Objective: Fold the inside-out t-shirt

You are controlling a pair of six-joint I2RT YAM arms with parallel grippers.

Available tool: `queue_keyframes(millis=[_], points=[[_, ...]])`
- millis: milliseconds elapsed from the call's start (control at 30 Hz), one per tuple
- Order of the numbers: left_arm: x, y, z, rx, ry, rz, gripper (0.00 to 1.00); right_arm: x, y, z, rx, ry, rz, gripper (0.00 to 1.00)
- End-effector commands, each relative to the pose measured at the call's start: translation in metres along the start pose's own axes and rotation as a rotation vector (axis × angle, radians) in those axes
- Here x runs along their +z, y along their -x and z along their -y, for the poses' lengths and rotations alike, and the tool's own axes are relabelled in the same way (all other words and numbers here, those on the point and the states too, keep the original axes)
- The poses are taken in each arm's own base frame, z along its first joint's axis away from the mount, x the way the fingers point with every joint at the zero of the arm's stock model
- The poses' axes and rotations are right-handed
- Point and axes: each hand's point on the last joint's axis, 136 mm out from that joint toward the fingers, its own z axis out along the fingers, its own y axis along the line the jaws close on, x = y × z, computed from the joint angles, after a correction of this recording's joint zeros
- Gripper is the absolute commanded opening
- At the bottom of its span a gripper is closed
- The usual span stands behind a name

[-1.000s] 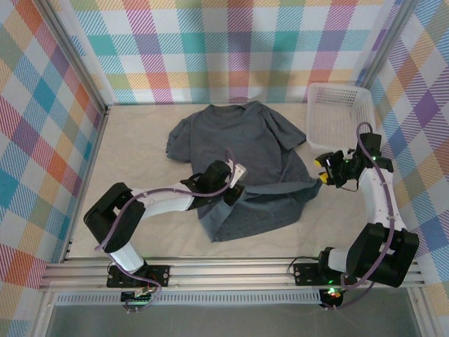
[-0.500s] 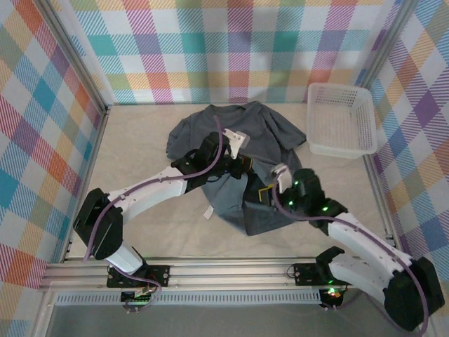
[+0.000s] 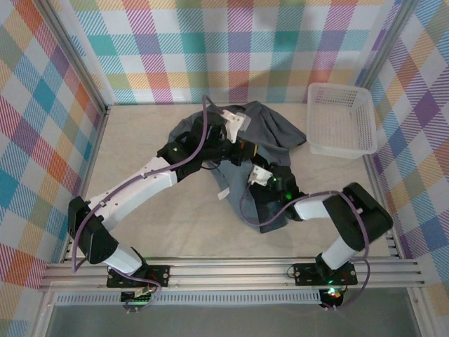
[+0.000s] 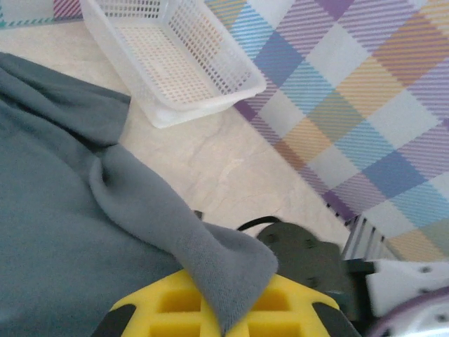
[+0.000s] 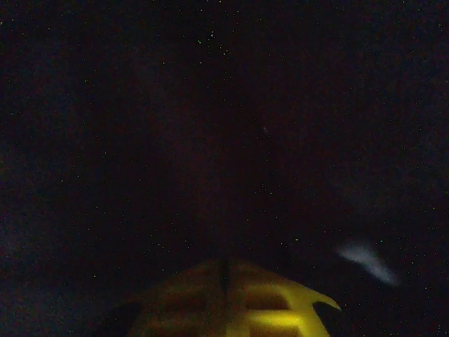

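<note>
Grey t-shirt (image 4: 56, 232) pinched, left tool (image 4: 219, 303); right tool (image 5: 226, 284) buried?

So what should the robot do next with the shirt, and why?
Probably keep the left pincer holding the opening up and push the right pincer deeper inside. The left is shut on a fold of the t-shirt, the right is shut down in the cloth, and the t-shirt is inside out, so it needs turning right side out.

The plain slate-grey t-shirt (image 3: 275, 131) lies bunched and half-doubled over itself, one fold raised.
</note>
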Motion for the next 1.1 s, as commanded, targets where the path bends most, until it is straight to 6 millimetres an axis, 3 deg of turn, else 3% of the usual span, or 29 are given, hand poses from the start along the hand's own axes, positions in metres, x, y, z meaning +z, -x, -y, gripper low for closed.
queue_keyframes(millis=[0,67,133,167,233,333,400,600,733,800,900,967,1067], points=[[-0.006,0.018,0.014,-0.067,-0.038,0.003,0.01,0.002,0.039,0.059,-0.094,-0.215,0.086,0.00],[-0.010,0.031,0.028,-0.068,-0.090,0.023,0.01,0.006,0.049,0.028,0.006,0.018,0.111,0.00],[-0.016,0.045,0.043,-0.053,-0.144,0.055,0.01,-0.005,0.064,-0.003,0.236,0.372,0.086,0.01],[-0.021,0.052,0.050,-0.044,-0.167,0.072,0.01,-0.009,0.075,-0.003,0.435,0.506,0.074,0.04],[-0.031,0.065,0.061,-0.029,-0.199,0.108,0.01,-0.006,0.078,-0.002,0.705,0.642,0.015,0.04],[-0.042,0.081,0.070,-0.016,-0.200,0.149,0.00,0.006,0.075,-0.010,0.879,0.695,-0.022,0.00],[-0.049,0.091,0.073,-0.012,-0.192,0.172,0.00,0.006,0.084,-0.016,0.998,0.785,-0.009,0.00],[-0.047,0.114,0.086,-0.027,-0.233,0.205,0.00,0.028,0.073,-0.042,1.215,0.877,-0.280,0.00],[-0.048,0.125,0.113,-0.017,-0.316,0.201,0.00,0.033,0.084,-0.022,1.358,0.851,-0.334,0.00],[-0.053,0.128,0.136,0.024,-0.368,0.201,0.00,0.040,0.086,-0.019,1.387,0.838,-0.364,0.00],[-0.064,0.129,0.165,0.124,-0.404,0.218,0.00,0.057,0.061,-0.034,1.339,0.771,-0.474,0.00],[-0.066,0.124,0.166,0.179,-0.353,0.220,0.00,0.054,0.071,-0.030,1.351,0.826,-0.500,0.00],[-0.065,0.117,0.156,0.193,-0.302,0.215,0.00,0.048,0.101,-0.002,1.396,0.843,-0.377,0.00]])
